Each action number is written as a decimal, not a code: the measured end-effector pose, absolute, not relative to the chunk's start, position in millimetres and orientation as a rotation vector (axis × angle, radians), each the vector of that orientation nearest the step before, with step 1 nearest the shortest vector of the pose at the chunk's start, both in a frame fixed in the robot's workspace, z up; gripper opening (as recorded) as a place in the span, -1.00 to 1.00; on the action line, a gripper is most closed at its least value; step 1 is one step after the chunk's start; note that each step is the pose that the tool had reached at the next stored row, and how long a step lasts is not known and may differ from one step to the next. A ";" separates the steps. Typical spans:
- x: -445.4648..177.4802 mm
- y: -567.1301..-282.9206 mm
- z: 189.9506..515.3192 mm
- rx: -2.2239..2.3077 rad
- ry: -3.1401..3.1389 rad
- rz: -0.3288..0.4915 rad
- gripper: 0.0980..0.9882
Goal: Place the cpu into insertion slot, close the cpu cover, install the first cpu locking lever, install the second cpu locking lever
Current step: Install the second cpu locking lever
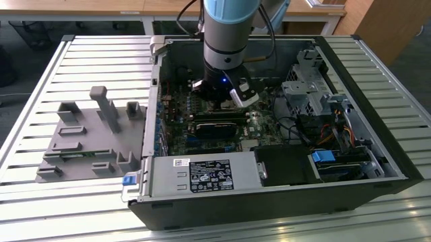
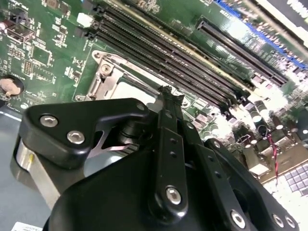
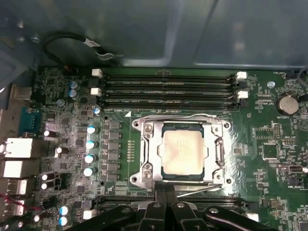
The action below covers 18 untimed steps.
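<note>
The end effector [image 3: 166, 199] is clenched, its fingers [image 2: 166, 103] pressed together with nothing between them, and its tip sits at one edge of the insertion slot [image 3: 185, 149], close to a thin locking lever [image 3: 202, 190]. The cpu [image 3: 182, 150] lies flat in the slot inside the silver cpu cover [image 3: 150, 151], which appears lowered around it. The chip is nearly square, face up, edges parallel to the long memory slots [image 3: 168, 89] just beyond it. The risk — as I judge it — is the tip slipping off the springy lever and scraping the green motherboard [image 3: 269, 159], or the cover lifting if the lever escapes. In the exterior view the arm reaches down into the open computer case [image 1: 377, 186] on the slatted desk [image 1: 101, 55].
</note>
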<state>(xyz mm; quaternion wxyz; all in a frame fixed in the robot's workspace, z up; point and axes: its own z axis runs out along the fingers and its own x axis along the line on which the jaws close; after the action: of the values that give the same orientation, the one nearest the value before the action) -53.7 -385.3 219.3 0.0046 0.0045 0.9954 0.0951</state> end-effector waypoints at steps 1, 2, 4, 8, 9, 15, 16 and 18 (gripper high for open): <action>-54.8 -386.4 219.3 0.014 3.118 0.300 -0.98; -56.1 -387.3 219.3 0.014 3.118 0.302 -0.98; -59.2 -388.8 219.2 0.014 3.117 0.305 -0.98; -63.7 -389.1 216.6 0.014 3.117 0.310 -0.98; -63.8 -389.1 215.2 0.014 3.117 0.311 -0.98; -64.0 -390.5 209.4 0.015 3.115 0.333 -0.98; -64.2 -391.9 209.2 0.015 3.114 0.337 -0.98; -64.8 -394.8 209.0 0.015 3.113 0.344 -0.98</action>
<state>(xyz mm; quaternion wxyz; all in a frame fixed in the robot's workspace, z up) -64.8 -394.8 209.0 0.0046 0.0049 0.9939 0.1098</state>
